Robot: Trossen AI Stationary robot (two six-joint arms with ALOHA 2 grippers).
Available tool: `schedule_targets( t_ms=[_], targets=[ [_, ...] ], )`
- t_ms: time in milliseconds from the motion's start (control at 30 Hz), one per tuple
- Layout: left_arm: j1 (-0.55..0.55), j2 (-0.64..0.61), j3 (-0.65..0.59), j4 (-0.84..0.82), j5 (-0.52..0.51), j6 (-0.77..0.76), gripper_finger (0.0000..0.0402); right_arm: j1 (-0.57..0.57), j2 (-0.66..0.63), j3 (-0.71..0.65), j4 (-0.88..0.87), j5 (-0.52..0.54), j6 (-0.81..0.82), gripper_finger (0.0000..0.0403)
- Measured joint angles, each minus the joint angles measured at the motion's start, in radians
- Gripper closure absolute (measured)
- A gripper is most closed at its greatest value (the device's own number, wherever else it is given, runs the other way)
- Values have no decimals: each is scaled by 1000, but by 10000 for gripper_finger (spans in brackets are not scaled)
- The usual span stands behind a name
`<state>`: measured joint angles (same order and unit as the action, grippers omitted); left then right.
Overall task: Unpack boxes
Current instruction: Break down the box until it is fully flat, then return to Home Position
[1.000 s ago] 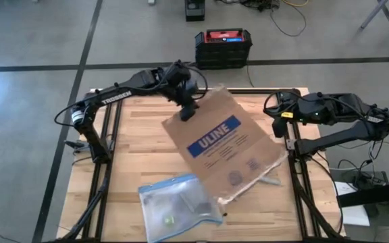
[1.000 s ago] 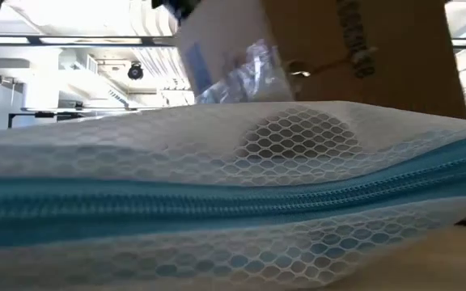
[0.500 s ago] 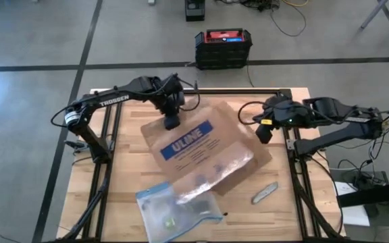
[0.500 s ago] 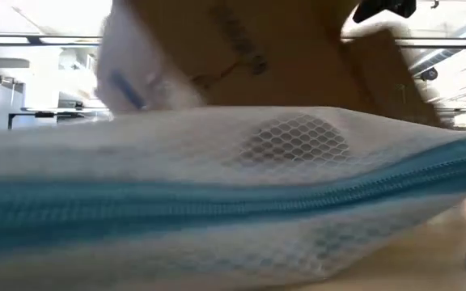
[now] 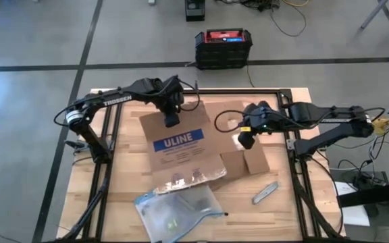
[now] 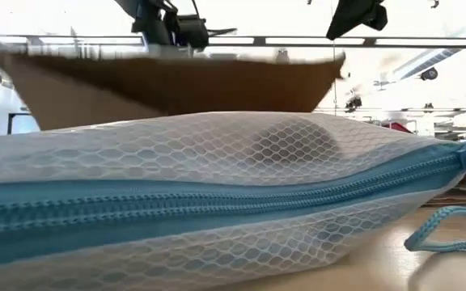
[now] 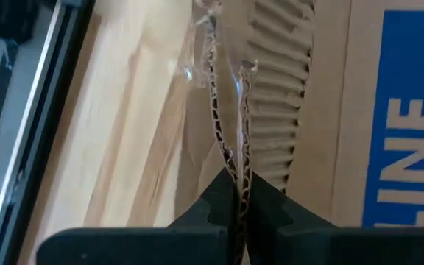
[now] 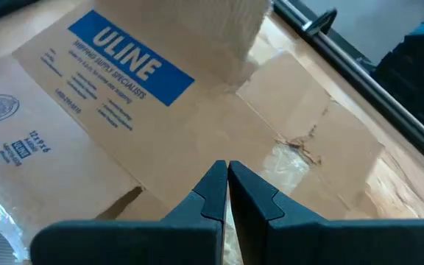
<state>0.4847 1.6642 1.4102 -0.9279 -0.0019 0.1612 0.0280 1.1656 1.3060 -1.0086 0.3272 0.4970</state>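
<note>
From where I stand, the left gripper point(image 5: 171, 120) is over the far-left part of the bench point(image 5: 123, 175), its fingers point(image 7: 216, 202) clamped on the torn corrugated edge of a flap of the cardboard box point(image 5: 181, 148). The box lies flattened near the middle of the bench, blue ULINE label point(image 5: 177, 142) face up. Its near edge overlaps the clear blue-edged zip pouch point(image 5: 174, 212), which sits at the front of the bench.

Further right, the right gripper point(image 5: 244, 140) hovers over the box's opened flaps point(image 5: 248, 158), fingers point(image 8: 210, 188) pressed together and holding nothing that I can see. A small grey tool point(image 5: 265, 194), perhaps a cutter, lies on the bench to the front right, well apart from both arms.

The risk I see is at the left grip: it has only a thin, already ragged strip of cardboard, so a hard pull could tear the strip away and drop the box. Dragging the box could also sweep the pouch off the front edge.

The box's long axis runs at a slight slant, from the near left toward the far right, with the open flapped end pointing to the right arm's side.
</note>
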Motion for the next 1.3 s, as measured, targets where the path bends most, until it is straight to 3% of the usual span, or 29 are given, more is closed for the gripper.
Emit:
schedule_targets(
  t_ms=[167,300,533,767,1000,1167,1300],
  targets=[
    [10,27,-105,235,-47,19,401,0,29,0,2,-22,20,403],
    [24,73,-143,433,-190,40,401,0,29,0,4,-22,56,403],
    [42,176,-117,663,-208,19,401,-2,36,0,6,-20,126,403],
    [42,210,-56,655,-207,92,358,-2,47,-1,2,-13,159,403],
    [49,184,68,430,-197,161,276,-39,40,-1,5,-12,127,403],
    [53,85,88,379,-161,159,234,-101,17,-1,25,-13,50,403],
    [61,-40,31,429,-94,111,222,-147,-15,-1,24,-10,-25,403]
  ],
)
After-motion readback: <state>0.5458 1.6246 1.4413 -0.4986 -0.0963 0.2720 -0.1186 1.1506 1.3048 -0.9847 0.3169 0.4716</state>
